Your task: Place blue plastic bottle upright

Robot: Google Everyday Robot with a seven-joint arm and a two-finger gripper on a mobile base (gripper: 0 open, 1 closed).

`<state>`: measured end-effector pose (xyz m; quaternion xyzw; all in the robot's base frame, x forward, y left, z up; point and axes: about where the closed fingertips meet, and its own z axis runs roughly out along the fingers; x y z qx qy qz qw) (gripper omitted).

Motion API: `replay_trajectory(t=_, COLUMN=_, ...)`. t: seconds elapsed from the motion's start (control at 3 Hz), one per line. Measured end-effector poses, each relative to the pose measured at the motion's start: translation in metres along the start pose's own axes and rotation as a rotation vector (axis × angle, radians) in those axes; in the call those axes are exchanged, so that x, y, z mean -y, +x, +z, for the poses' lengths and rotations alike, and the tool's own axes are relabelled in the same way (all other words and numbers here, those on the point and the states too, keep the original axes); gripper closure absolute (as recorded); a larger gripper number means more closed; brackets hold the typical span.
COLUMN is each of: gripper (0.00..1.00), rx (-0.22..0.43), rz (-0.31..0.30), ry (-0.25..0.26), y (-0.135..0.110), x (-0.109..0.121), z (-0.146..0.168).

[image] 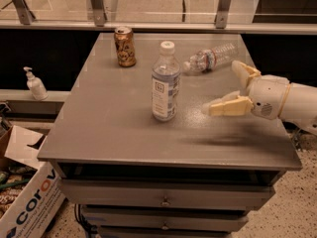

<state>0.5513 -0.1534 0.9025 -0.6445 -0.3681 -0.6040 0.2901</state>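
The blue plastic bottle (165, 83) stands upright near the middle of the grey table (109, 133). It is clear, with a white cap and a pale blue-and-white label. My gripper (229, 87) is to the right of it, open and empty, a clear gap away from the bottle. One cream finger (229, 106) points left toward the bottle, the other (242, 73) sits farther back.
A brown can (124, 46) stands at the back left of the table. A smaller crinkled clear bottle (210, 58) with a red label band lies on its side at the back right. A soap dispenser (35, 84) and a cardboard box (27, 207) are left of the table.
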Motion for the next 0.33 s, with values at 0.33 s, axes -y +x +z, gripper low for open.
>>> replay_trajectory(t=0.33, gripper=0.00, rx=0.000, rz=0.014, ry=0.003, y=0.0005, x=0.0011, z=0.0015)
